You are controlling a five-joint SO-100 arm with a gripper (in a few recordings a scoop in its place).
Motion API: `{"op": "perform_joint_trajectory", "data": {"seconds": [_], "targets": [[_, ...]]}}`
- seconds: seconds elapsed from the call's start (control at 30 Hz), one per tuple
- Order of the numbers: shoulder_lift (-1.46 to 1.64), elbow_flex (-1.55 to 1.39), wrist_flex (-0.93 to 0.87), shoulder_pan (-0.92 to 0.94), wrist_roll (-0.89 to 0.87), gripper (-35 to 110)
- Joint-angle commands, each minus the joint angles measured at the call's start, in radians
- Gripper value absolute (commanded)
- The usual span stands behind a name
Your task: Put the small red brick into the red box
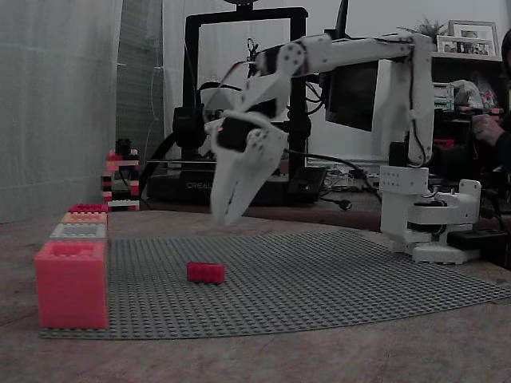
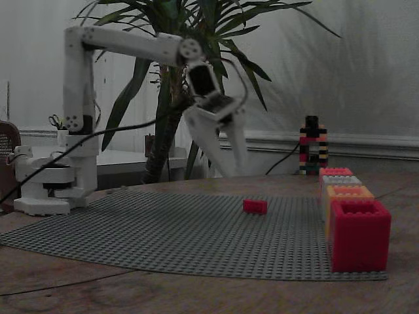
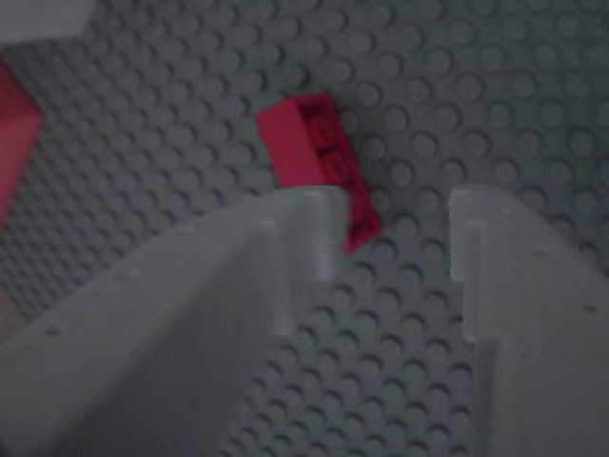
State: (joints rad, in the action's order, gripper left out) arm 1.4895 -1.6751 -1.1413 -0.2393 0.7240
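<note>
Lying flat on grey studded baseplate, small deep-red brick, studs up, pincer slightly open above

In the wrist view, the small red brick lies tilted on the grey studded baseplate just above centre. The gripper fills the lower frame, its two white fingers parted, the left one overlapping the brick's lower end. A red box edge shows at the far left.
</note>
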Motion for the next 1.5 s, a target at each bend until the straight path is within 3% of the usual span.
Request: {"op": "perform_joint_trajectory", "data": {"seconds": [0.0, 1.0, 1.27, 1.4, 1.47], "targets": [[-0.054, 0.150, -0.032, -0.038, 0.021, 16], [-0.244, 0.212, 0.091, -0.110, -0.011, 18], [-0.287, 0.249, 0.092, -0.106, -0.006, 13], [-0.307, 0.268, 0.094, -0.103, -0.012, 0], [-0.299, 0.278, 0.095, -0.098, -0.031, 0]]}}
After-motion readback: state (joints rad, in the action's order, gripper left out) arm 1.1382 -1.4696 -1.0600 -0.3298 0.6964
